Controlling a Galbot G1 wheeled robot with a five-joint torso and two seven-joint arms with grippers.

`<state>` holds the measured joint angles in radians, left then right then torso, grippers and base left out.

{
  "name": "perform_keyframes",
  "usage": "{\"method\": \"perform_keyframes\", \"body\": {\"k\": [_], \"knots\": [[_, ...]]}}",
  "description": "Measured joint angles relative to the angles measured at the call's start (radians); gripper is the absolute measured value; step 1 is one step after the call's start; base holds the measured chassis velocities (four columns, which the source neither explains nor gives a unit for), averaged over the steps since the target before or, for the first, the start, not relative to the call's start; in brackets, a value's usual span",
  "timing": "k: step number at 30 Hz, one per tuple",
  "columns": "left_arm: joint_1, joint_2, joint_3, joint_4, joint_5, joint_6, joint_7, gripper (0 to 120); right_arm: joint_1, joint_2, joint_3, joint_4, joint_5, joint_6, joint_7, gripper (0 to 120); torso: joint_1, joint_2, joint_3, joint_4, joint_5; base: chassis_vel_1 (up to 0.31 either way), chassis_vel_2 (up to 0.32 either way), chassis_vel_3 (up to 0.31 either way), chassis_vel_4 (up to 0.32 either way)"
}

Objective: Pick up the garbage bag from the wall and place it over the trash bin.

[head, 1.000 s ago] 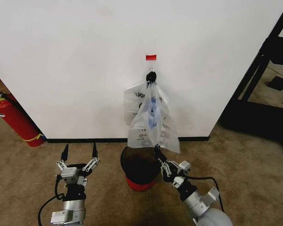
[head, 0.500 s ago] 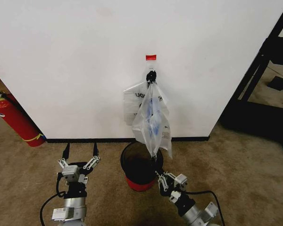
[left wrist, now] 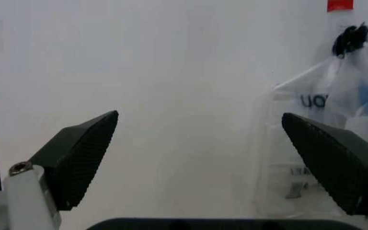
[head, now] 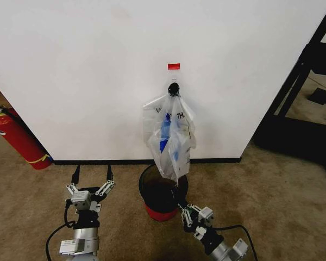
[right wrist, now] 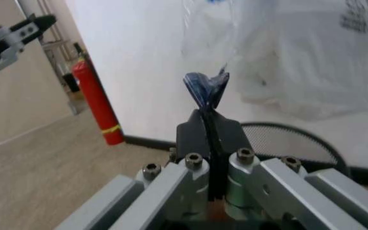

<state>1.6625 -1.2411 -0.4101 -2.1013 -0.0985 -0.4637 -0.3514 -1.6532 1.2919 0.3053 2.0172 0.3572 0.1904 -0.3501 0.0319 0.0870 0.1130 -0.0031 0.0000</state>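
Behind where right gripper (head: 181, 208) jaws pinch, garbage bag (head: 170, 136) hangs.

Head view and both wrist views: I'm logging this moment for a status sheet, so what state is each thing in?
garbage bag: hanging on the wall, lower end free
trash bin: upright below the bag, unlined
right gripper: shut on a small dark-blue scrap, beside the bin
left gripper: open, holding nothing, left of the bin
fire extinguisher: leaning by the wall
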Motion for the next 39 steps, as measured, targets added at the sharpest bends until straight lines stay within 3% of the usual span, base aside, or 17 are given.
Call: {"method": "perform_keyframes", "body": {"k": [7, 13, 14, 17, 19, 21, 22, 24, 27, 29, 30, 31, 34, 39], "knots": [[-0.032, 0.045, 0.047, -0.049, -0.013, 0.055, 0.0, 100, 0.082, -0.002, 0.001, 0.021, 0.053, -0.04, 0.037, 0, 0.0, 0.0, 0.0, 0.0002, 0.0, 0.0, 0.0, 0.0, 0.0], [-0.143, 0.2, 0.127, -0.121, -0.112, 0.184, 0.0, 100, 0.15, -0.015, 0.016, 0.016, 0.094, -0.076, 0.061, 0, 0.0, 0.0, 0.0, 0.0001, -0.0002, 0.0, 0.0, 0.0, 0.0], [-0.143, 0.2, 0.127, -0.121, -0.112, 0.184, 0.0, 100, 0.15, -0.015, 0.016, 0.016, 0.094, -0.076, 0.061, 0, 0.0, 0.0, 0.0, 0.0001, -0.0002, 0.0, 0.0, 0.0, 0.0], [-0.241, 0.358, 0.175, -0.175, -0.244, 0.321, 0.013, 100, 0.161, -0.017, 0.016, -0.005, 0.093, -0.078, 0.067, 0, 0.0, 0.0, 0.0, -0.0007, -0.0003, 0.0, 0.0, 0.0, 0.0], [-0.32, 0.462, 0.224, -0.208, -0.352, 0.447, 0.02, 100, 0.178, -0.015, 0.0, -0.025, 0.087, -0.079, 0.07, 0, 0.0, 0.0, 0.0, 0.0006, 0.0002, 0.0, 0.0, 0.0, 0.0], [-0.434, 0.534, 0.312, -0.207, -0.436, 0.532, 0.015, 100, 0.184, -0.013, -0.003, -0.036, 0.077, -0.079, 0.071, 0, 0.0, 0.0, 0.0, 0.0004, -0.0004, 0.0, 0.0, 0.0, 0.0], [-0.434, 0.534, 0.312, -0.207, -0.436, 0.532, 0.015, 100, 0.184, -0.013, -0.003, -0.036, 0.077, -0.079, 0.071, 0, 0.0, 0.0, 0.0, 0.0004, -0.0004, 0.0, 0.0, 0.0, 0.0], [-0.617, 0.582, 0.434, -0.194, -0.533, 0.621, 0.001, 100, 0.188, -0.011, -0.002, -0.042, 0.068, -0.079, 0.073, 0, 0.0, 0.0, 0.0, -0.0002, -0.0003, 0.0, 0.0, 0.0, 0.0], [-0.885, 0.593, 0.622, -0.162, -0.632, 0.708, -0.019, 100, 0.192, -0.008, 0.002, -0.043, 0.06, -0.081, 0.075, 0, 0.0, 0.0, 0.0, -0.0004, 0.0002, 0.0, 0.0, 0.0, 0.0], [-1.021, 0.572, 0.748, -0.121, -0.646, 0.731, -0.025, 100, 0.191, -0.007, 0.008, -0.043, 0.055, -0.082, 0.076, 0, 0.0, 0.0, 0.0, 0.0, 0.0003, 0.0, 0.0, 0.0, 0.0], [-1.143, 0.544, 0.849, -0.067, -0.65, 0.746, -0.03, 100, 0.182, -0.005, 0.024, -0.039, 0.051, -0.082, 0.076, 0, 0.0, 0.0, 0.0, 0.0001, -0.0004, 0.0, 0.0, 0.0, 0.0], [-1.143, 0.544, 0.849, -0.067, -0.65, 0.746, -0.03, 100, 0.182, -0.005, 0.024, -0.039, 0.051, -0.082, 0.076, 0, 0.0, 0.0, 0.0, 0.0001, -0.0004, 0.0, 0.0, 0.0, 0.0], [-1.334, 0.492, 0.979, 0.02, -0.653, 0.795, -0.047, 100, 0.171, -0.005, 0.049, -0.026, 0.051, -0.082, 0.075, 0, 0.0, 0.0, 0.0, -0.0009, 0.0005, 0.0, 0.0, 0.0, 0.0], [-1.433, 0.468, 1.057, 0.078, -0.631, 0.875, -0.073, 100, 0.159, -0.006, 0.064, -0.015, 0.054, -0.08, 0.073, 0, 0.0, 0.0, 0.0, 0.0003, 0.0, 0.0, 0.0, 0.0, 0.0]]}}
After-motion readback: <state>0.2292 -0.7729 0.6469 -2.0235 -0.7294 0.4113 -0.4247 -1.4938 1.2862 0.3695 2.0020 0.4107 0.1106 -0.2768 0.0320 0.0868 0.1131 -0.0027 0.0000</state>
